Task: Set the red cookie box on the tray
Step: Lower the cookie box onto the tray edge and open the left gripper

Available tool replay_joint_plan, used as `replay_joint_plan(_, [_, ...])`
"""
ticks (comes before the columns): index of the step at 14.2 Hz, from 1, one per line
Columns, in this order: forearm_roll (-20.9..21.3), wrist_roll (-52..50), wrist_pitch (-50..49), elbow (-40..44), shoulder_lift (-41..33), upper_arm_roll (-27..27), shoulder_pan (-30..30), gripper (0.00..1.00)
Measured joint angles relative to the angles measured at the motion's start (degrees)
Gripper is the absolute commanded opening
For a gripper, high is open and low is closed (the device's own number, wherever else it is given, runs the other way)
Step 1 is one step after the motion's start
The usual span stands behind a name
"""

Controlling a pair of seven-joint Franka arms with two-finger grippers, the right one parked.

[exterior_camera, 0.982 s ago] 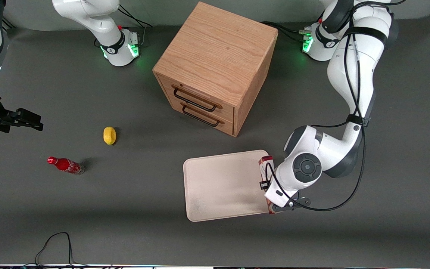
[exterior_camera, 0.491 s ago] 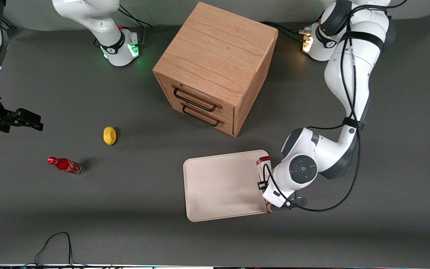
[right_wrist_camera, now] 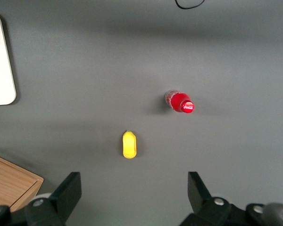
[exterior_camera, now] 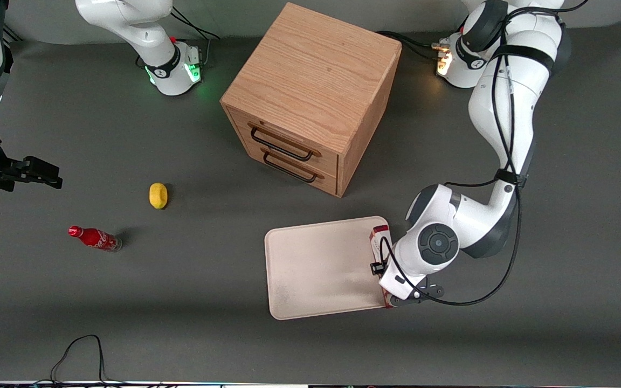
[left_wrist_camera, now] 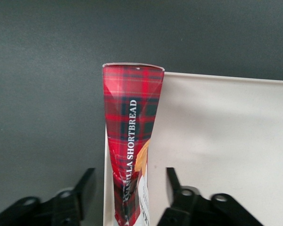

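**The box sits on the tray's edge, and your gripper has let go.**

Look at the red cookie box (left_wrist_camera: 130, 155): it lies along the rim of the tray (exterior_camera: 316, 269) at the working arm's end, partly on the tray and right at its edge. Your gripper (left_wrist_camera: 127, 197) hangs just above it, wide open, one finger on each side, holding nothing. You are at the last step, I think: the box is down. Next, lift the gripper straight up so the fingers do not bump the box off the rim. It may need a small push farther onto the tray. Since a second ago the arm and box slid a little way onto the tray; in the last half second only the gripper's fingers moved, opening. The wooden cabinet (exterior_camera: 310, 97), lemon (exterior_camera: 158, 195) and soda bottle (exterior_camera: 94, 238) sit on the counter as before.
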Motion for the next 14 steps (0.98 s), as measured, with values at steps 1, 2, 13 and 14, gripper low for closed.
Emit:
replay_joint_plan(1, [0.0,0.0,0.0,0.03,0.0,0.0,0.0,1.0])
replay_joint_plan(2, [0.0,-0.01,0.0,0.05,0.0,0.0,0.0,1.0])
replay_joint_plan(13, [0.57,0.11,-1.24,1.37,-0.59,0.41,0.55,1.0])
replay_joint_plan(14, [0.73,0.95,-3.24,1.87,-1.18,0.48,1.39,1.0])
